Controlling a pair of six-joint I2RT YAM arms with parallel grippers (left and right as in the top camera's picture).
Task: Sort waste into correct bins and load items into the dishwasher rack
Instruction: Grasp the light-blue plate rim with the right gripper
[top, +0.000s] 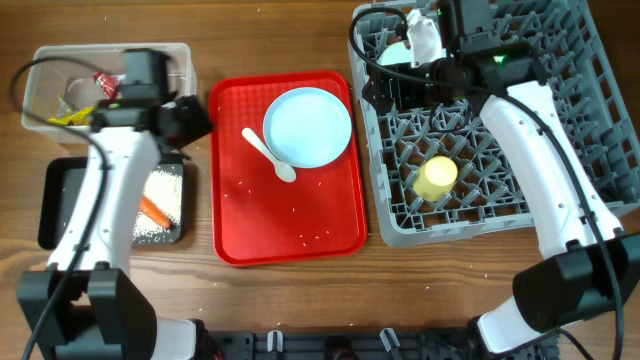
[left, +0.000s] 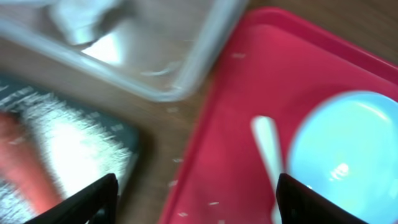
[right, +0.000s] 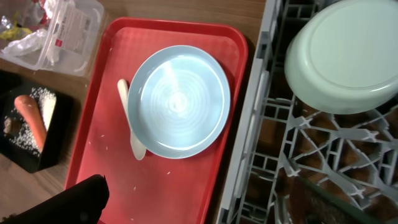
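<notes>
Plate (top: 307, 126) and spoon (top: 267, 153) lie on red tray (top: 240, 222); both jaws gape empty.

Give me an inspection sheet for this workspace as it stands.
Surface: wooden table, few stray grains.
Job's things: plate and spoon on red tray; cup and upturned bowl in rack; carrot and rice in black tray; wrappers in clear tub.
Clutter: more grains on red tray.
Grippers: left gripper and right gripper, jaws open, empty.
Cables: black cables along both arms.
Surroundings: nothing seen.
</notes>
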